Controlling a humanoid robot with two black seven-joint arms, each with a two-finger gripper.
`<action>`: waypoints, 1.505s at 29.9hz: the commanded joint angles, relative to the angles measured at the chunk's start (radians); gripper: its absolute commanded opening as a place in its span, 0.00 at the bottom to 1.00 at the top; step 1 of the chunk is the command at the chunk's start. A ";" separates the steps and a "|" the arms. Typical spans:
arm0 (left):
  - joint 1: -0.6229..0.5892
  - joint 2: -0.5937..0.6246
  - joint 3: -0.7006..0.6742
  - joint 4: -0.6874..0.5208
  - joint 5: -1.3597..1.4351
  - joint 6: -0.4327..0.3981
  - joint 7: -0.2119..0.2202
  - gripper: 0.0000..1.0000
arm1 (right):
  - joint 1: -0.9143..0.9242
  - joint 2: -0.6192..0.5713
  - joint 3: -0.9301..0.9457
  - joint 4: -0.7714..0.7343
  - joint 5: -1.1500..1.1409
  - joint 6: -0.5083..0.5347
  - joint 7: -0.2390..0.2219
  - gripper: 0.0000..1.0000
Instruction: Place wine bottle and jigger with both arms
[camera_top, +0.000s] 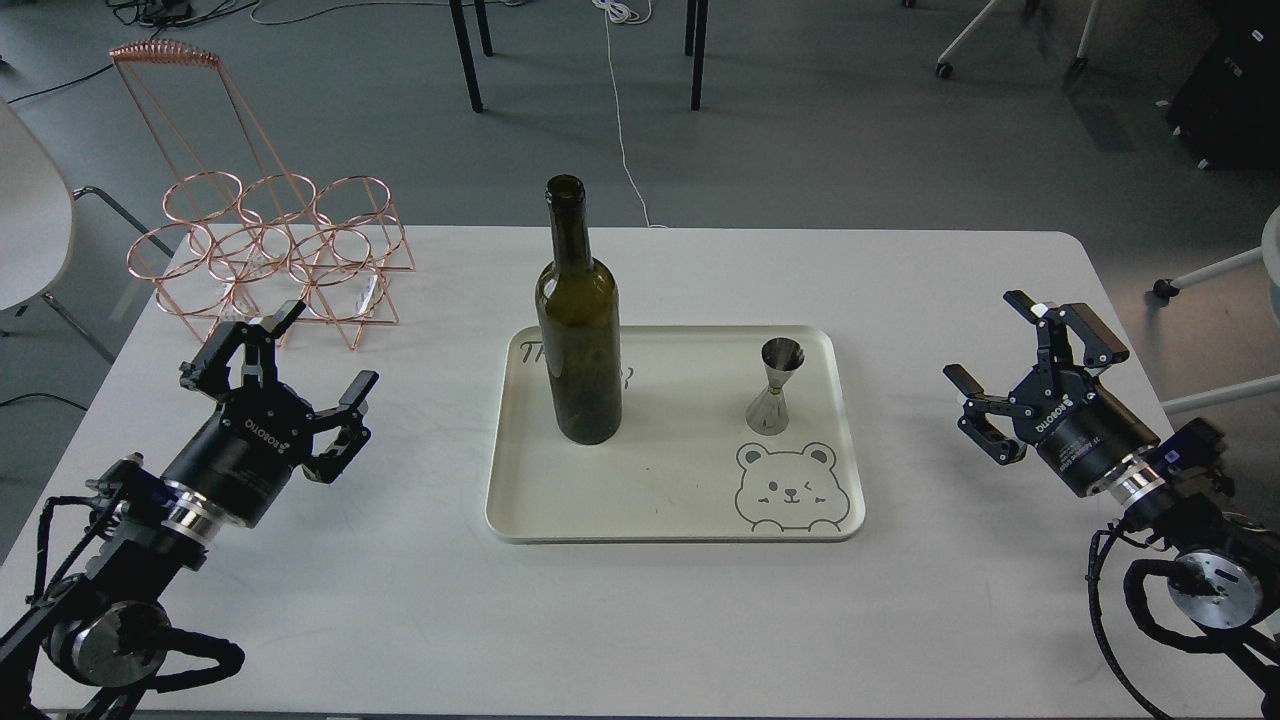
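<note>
The wine bottle (579, 330), dark olive glass with a long neck, stands upright on the left part of a cream tray (660, 505). The small silver jigger (775, 388) stands upright on the tray's right side, above a printed bear face. My left gripper (288, 368) hovers over the table well left of the tray, open and holding nothing. Far to the right of the tray, my right gripper (1015, 365) is open too, with empty fingers. Neither gripper touches the bottle or the jigger.
A copper wire bottle rack (270, 250) stands at the table's back left corner, just behind my left gripper. Bare white tabletop (650, 620) lies in front of the tray and on both sides. Chairs and table legs stand on the floor beyond.
</note>
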 joint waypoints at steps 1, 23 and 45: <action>-0.002 0.004 -0.010 -0.007 0.002 0.006 -0.001 0.99 | 0.000 0.004 0.002 -0.001 -0.001 0.000 0.000 0.99; -0.065 0.076 0.005 -0.042 -0.056 -0.019 -0.021 0.99 | 0.035 -0.135 -0.111 0.214 -1.355 -0.744 0.000 0.99; -0.058 0.053 0.002 -0.082 -0.054 -0.019 -0.021 0.99 | 0.228 0.287 -0.221 -0.247 -1.831 -0.953 0.000 0.92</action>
